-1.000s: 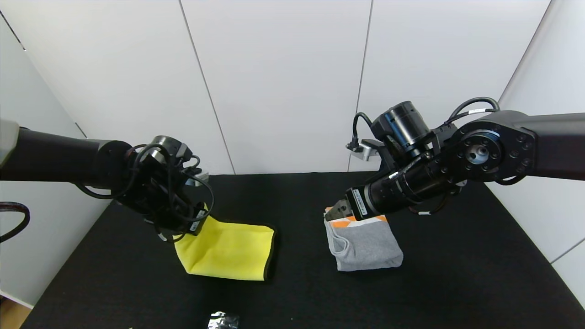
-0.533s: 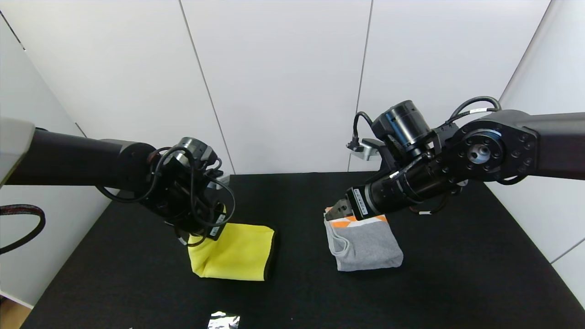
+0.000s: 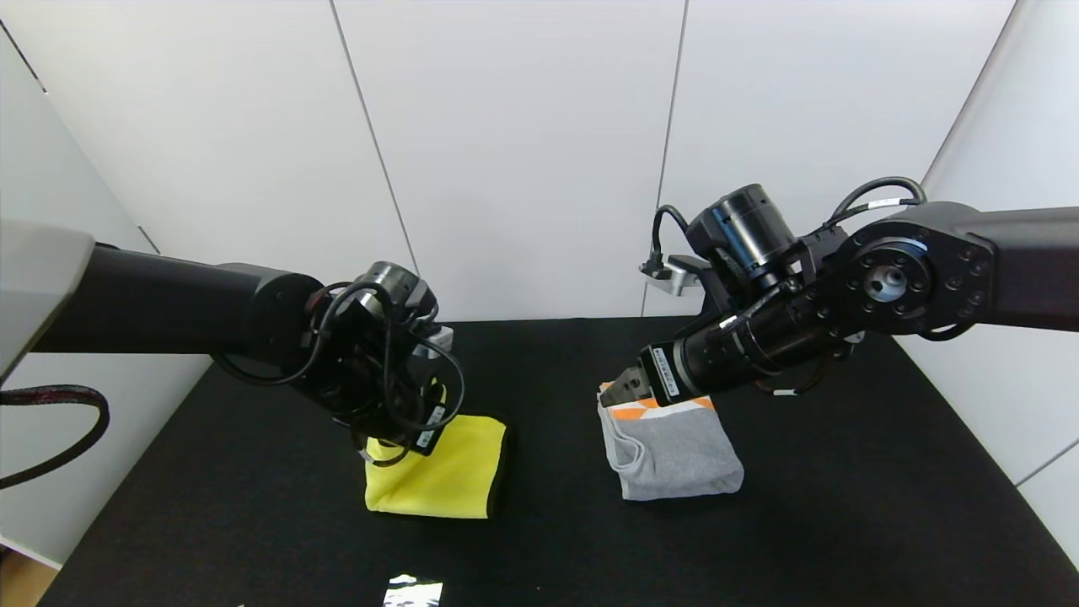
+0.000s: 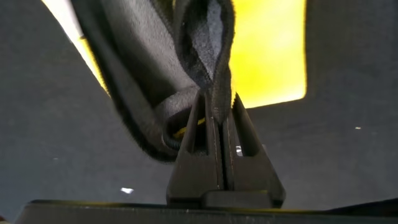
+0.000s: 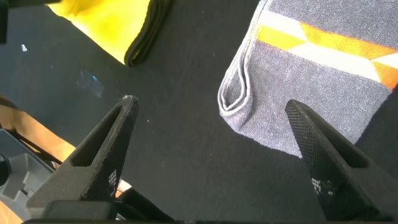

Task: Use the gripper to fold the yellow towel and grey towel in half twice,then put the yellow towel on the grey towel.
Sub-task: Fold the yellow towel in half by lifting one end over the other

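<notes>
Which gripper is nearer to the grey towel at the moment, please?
The right. The right gripper hovers open at the grey towel's far, orange-banded end, not touching it. The left gripper is farther off across the table, shut on the yellow towel.

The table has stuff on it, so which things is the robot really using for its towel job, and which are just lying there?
For the job:
- yellow towel, its edge pinched in the shut left gripper
- grey towel, folded, with the open right gripper over its orange band

Just lying about:
- small shiny scrap at the near edge of the black table
</notes>
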You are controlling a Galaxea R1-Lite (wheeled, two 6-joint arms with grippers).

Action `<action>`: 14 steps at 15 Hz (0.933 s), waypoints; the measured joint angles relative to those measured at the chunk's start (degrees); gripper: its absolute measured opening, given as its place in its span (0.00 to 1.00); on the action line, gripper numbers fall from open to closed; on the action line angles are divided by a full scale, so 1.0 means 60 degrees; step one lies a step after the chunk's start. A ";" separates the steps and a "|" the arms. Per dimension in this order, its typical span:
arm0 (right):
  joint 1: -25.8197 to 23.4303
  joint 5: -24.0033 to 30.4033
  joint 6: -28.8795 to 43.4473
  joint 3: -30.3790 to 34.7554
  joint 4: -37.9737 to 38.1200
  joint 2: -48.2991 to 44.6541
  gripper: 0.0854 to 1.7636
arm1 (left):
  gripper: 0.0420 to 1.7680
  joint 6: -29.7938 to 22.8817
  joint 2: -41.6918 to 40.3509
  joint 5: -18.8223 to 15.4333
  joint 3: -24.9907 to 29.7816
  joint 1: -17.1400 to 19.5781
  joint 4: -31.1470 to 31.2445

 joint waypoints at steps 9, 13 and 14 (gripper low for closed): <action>0.0026 0.0014 -0.0004 0.0014 0.0000 -0.0012 0.97 | 0.04 -0.0973 0.0238 -0.0045 0.0122 -0.0721 0.0073; 0.0022 0.0010 -0.0004 0.0028 0.0004 -0.0016 0.97 | 0.04 -0.1430 0.0532 -0.0110 0.0179 -0.1067 -0.0008; 0.0022 0.0010 -0.0004 0.0024 0.0000 -0.0016 0.97 | 0.04 -0.1625 0.0597 -0.0126 0.0197 -0.1140 -0.0051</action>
